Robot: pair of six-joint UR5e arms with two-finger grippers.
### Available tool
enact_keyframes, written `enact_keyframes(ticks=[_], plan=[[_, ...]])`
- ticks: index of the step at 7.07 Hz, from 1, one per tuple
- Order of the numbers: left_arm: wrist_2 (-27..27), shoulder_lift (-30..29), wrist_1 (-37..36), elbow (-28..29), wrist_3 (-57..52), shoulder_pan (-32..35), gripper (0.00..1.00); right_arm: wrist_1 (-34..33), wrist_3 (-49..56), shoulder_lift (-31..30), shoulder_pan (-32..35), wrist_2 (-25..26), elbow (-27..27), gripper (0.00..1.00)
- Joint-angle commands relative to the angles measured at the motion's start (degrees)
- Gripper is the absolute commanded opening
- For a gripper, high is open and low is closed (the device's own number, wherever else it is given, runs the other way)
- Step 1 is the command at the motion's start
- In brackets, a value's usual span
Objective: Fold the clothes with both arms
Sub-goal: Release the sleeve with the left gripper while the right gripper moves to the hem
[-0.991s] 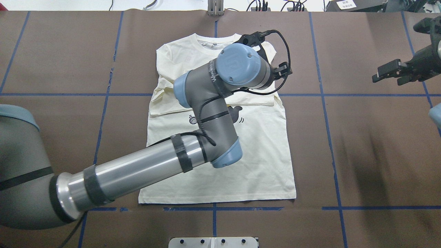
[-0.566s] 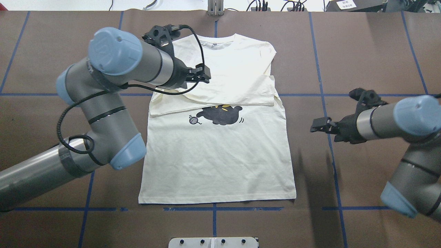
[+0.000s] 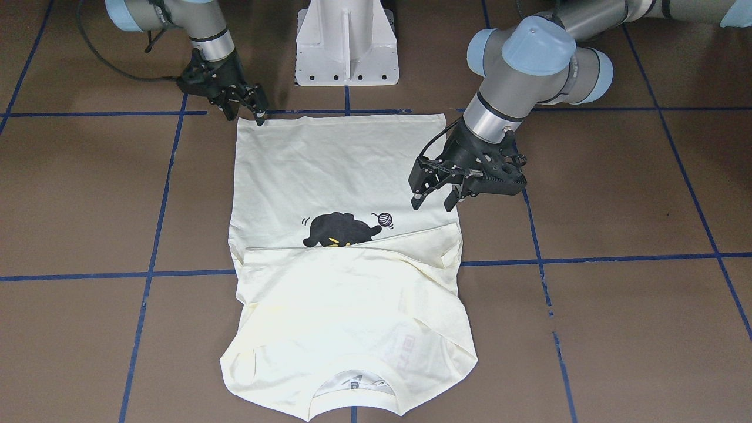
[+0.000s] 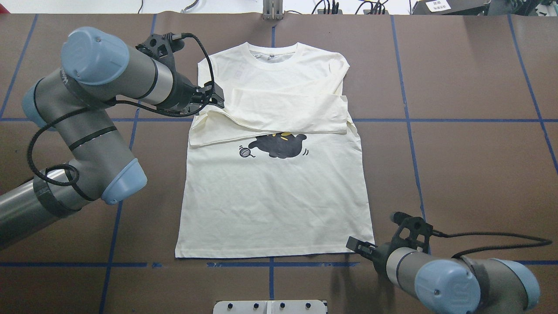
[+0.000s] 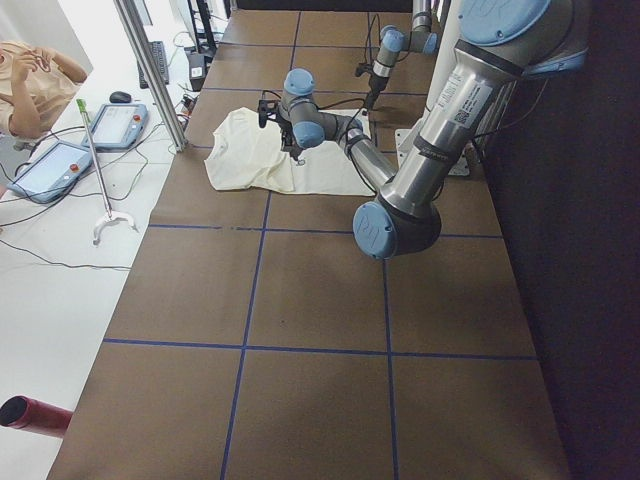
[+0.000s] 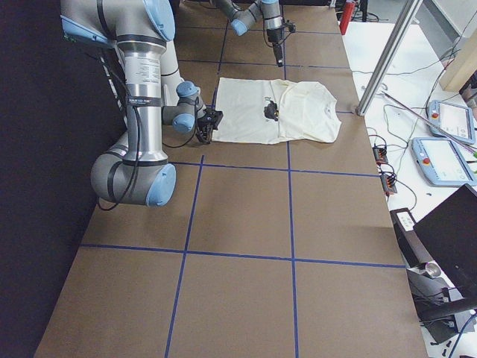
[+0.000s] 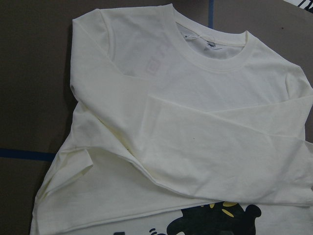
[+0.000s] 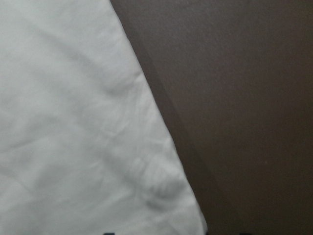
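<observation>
The cream T-shirt (image 4: 279, 205) lies flat, print up, collar away from the robot. Both sleeves are folded across the chest and hide the top of the black cat graphic (image 4: 281, 146). The yarn ball (image 4: 245, 151) shows and the lettering is hidden. My left gripper (image 4: 216, 98) is open and empty, well above the shirt's left edge by the folded sleeve; in the front-facing view the left gripper (image 3: 433, 202) has its jaws spread. My right gripper (image 4: 357, 244) looks open at the hem's right corner, also in the front-facing view (image 3: 252, 111). The right wrist view shows that corner (image 8: 73, 122) close up.
The white pedestal base (image 3: 346, 41) stands just behind the hem. Blue tape lines (image 4: 409, 120) cross the brown table. Teach pendants (image 5: 110, 125) lie on a side bench past the collar end, beside a metal post (image 5: 150, 70).
My left arm swung from over the shirt's right shoulder to its left edge. My right arm came from the far right down to the hem's right corner. The sleeve stayed folded across the chest.
</observation>
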State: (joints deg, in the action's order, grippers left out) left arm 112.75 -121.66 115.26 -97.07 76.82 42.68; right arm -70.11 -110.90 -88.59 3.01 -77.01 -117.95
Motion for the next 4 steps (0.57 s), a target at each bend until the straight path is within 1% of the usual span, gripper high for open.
enact_keyframes(ticks=[1,2,3,4], plan=[[-0.1,0.2,0.1,0.4,0.1,0.1,0.74,-6.0,-3.3,0.1,-3.7,3.9,-0.9,0.83],[-0.1,0.2,0.1,0.4,0.2,0.0,0.75,-6.1,-3.2,0.1,-3.4,4.1,-0.9,0.80],[-0.1,0.2,0.1,0.5,0.2,0.0,0.75,-6.2,-3.1,0.1,-1.9,4.1,-1.0,0.73],[-0.1,0.2,0.1,0.5,0.2,0.0,0.76,-6.4,-3.1,0.2,-1.0,4.4,-1.0,0.70]])
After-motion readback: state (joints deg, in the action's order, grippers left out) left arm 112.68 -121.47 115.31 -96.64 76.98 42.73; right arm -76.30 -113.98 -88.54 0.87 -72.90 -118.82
